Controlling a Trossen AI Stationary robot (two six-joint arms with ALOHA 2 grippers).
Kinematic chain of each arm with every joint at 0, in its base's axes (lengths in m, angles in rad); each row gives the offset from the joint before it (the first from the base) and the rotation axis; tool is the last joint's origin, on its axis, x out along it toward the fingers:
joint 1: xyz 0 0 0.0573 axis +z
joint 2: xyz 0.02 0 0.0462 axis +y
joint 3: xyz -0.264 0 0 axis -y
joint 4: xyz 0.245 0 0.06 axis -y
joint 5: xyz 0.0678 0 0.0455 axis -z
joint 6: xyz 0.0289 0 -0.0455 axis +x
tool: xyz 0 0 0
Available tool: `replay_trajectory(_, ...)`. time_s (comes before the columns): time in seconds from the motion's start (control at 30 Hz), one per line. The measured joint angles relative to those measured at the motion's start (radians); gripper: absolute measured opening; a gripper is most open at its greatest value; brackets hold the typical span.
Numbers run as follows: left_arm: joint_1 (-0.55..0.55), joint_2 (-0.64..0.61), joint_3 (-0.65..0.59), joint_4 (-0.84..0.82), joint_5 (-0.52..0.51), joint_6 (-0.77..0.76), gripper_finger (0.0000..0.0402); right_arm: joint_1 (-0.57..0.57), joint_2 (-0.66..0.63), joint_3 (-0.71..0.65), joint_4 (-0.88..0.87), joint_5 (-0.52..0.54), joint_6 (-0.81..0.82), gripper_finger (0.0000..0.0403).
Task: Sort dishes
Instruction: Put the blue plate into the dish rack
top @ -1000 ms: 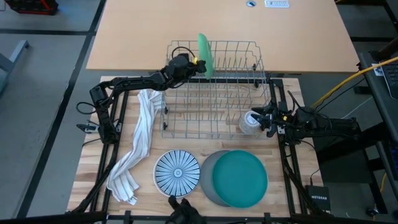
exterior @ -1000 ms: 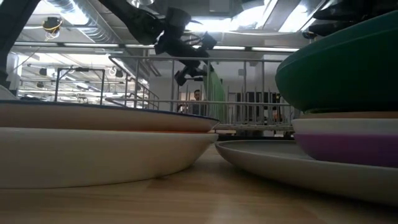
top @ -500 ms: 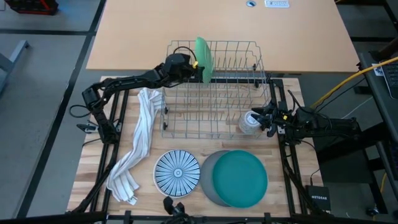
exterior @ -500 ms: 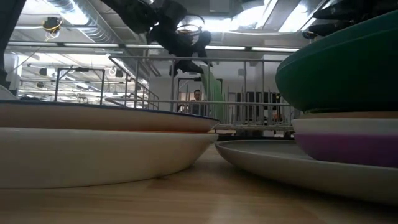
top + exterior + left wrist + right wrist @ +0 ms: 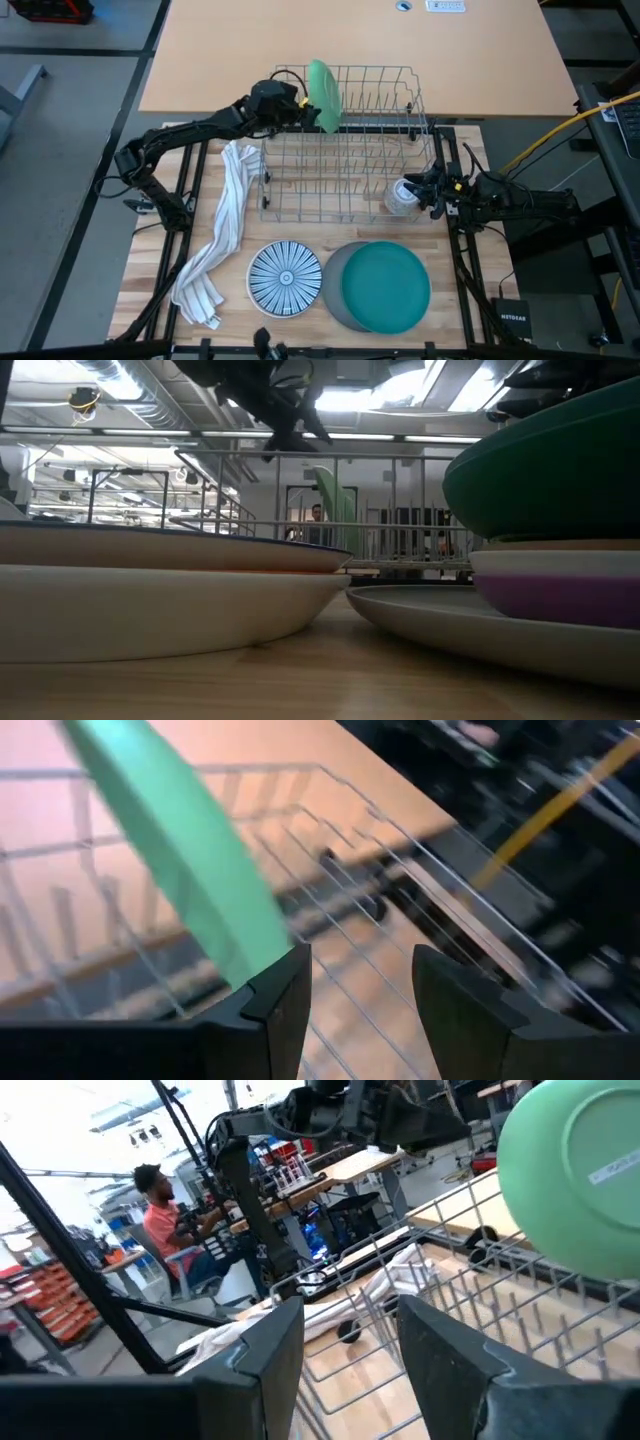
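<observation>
A light green plate (image 5: 322,84) stands on edge between the wires at the far left corner of the wire rack (image 5: 340,150), leaning toward the left. My left gripper (image 5: 298,106) hovers open just left of it and above it (image 5: 290,428); in the left wrist view the plate (image 5: 180,860) lies beyond one finger, and nothing is between the fingers (image 5: 360,965). My right gripper (image 5: 428,192) waits open at the rack's right end beside a clear glass cup (image 5: 402,197). Near the front edge lie a striped plate (image 5: 285,278) and a teal plate (image 5: 388,288) on a grey one (image 5: 333,270).
A white striped towel (image 5: 222,235) lies crumpled left of the rack. In the low view, stacked bowls (image 5: 160,595) and a purple and teal stack (image 5: 560,550) fill the foreground. A person (image 5: 165,1220) sits in the room beyond the table. Bare wood lies between rack and plates.
My left gripper has let go of the light green plate, risen and drawn back toward the table's left edge, rolling as it went. The plate stays on edge in the rack and now leans a little more toward the left.
</observation>
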Motion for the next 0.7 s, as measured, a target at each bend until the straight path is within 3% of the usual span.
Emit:
replay_trajectory(0.2,-0.104,-0.03,0.0,-0.047,0.242,0.028,0.0164,0.0,0.0,0.0,0.0,-0.123,0.045,0.0166)
replay_trajectory(0.3,-0.212,-0.03,0.0,-0.05,0.307,0.109,0.0164,0.0,0.0,0.0,0.0,-0.193,0.116,0.0166)
replay_trajectory(0.5,-0.469,-0.023,0.0,-0.054,0.31,0.32,0.0164,0.0,0.0,0.0,-0.003,-0.291,0.233,0.0166)
replay_trajectory(0.7,-0.701,-0.017,0.0,-0.05,0.165,0.608,0.0164,0.0,0.0,0.0,-0.015,-0.301,0.331,0.0166)
